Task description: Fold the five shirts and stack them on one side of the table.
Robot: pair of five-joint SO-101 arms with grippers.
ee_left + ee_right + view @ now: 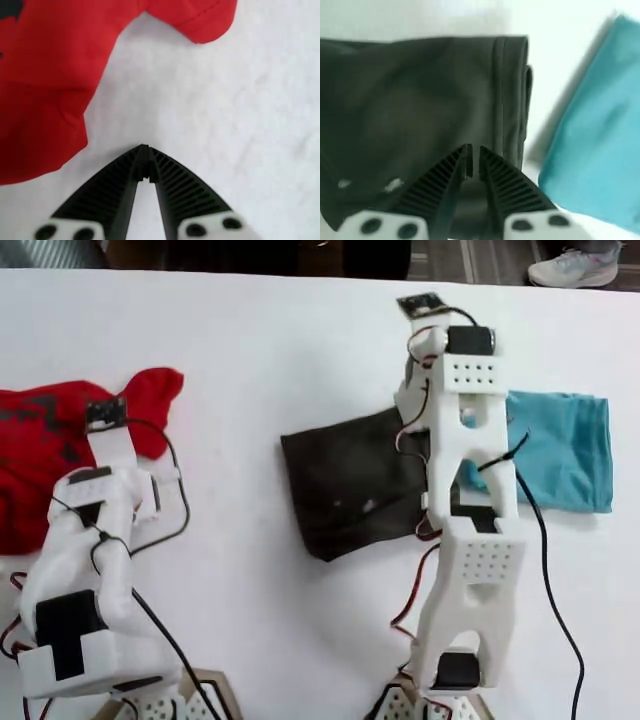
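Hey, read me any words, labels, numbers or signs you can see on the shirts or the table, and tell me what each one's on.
No text here can be read.
Red shirt: carries a black print, its shape unclear, not readable.
Dark shirt: small pale marks, too small to read.
Teal shirt: no print visible.

Likely a robotics lab bench: white table (250, 340), left arm (85, 560) and right arm (470, 560) with bare wiring (546, 560).
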